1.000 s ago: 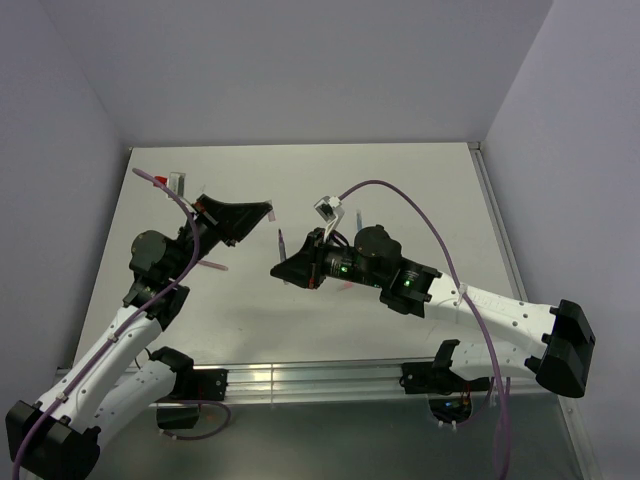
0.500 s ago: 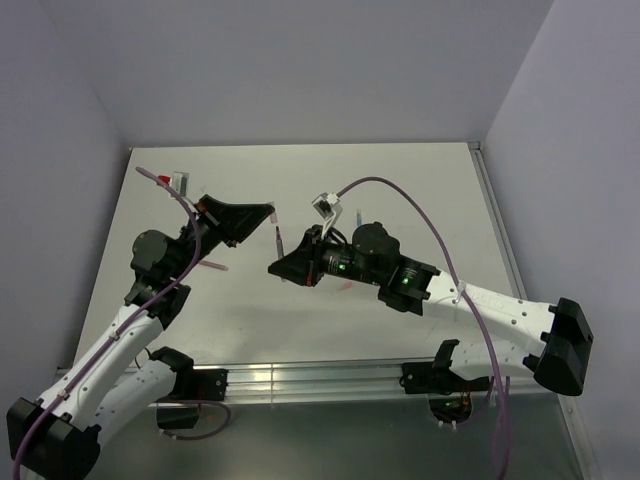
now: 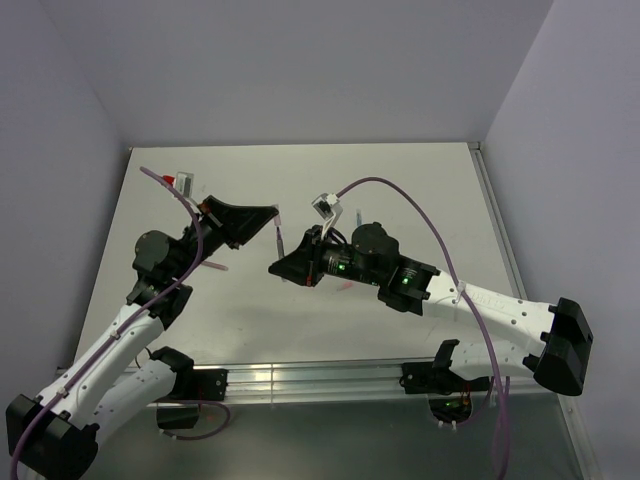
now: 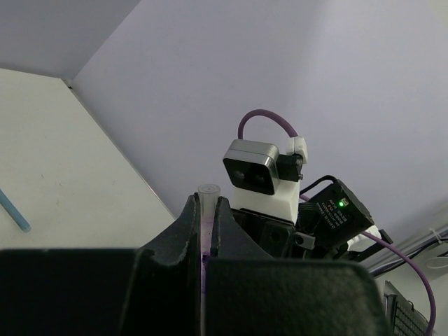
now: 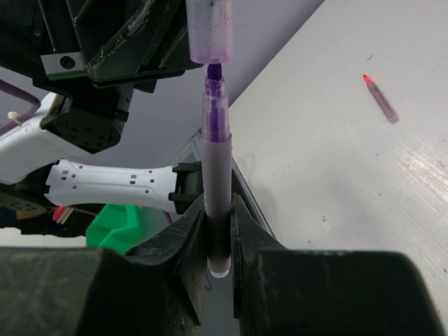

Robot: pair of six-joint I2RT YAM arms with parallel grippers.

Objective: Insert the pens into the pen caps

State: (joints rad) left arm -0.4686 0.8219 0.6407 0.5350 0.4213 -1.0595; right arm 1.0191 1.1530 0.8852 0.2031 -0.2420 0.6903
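Observation:
My right gripper (image 5: 218, 222) is shut on a dark grey pen (image 5: 216, 175) and holds it upright, purple tip up. My left gripper (image 4: 204, 213) is shut on a pale, purple-tinted pen cap (image 4: 208, 198). In the right wrist view the cap (image 5: 209, 29) hangs open end down right above the pen tip, a small gap apart. In the top view the left gripper (image 3: 271, 213) and right gripper (image 3: 281, 267) meet above the table's middle, with the pen (image 3: 280, 241) between them. A red-tipped pen (image 5: 380, 99) and a blue pen (image 4: 15, 210) lie on the table.
A pinkish stick (image 3: 212, 266) lies on the white table (image 3: 400, 190) by the left arm. A small red piece (image 3: 170, 182) sits on the left arm beside its wrist camera. The right arm's wrist camera (image 4: 255, 166) faces the left gripper closely. Walls bound the table on three sides.
My right gripper has shifted a little left with the pen, bringing its tip up under the cap. My left gripper has edged slightly right with the cap.

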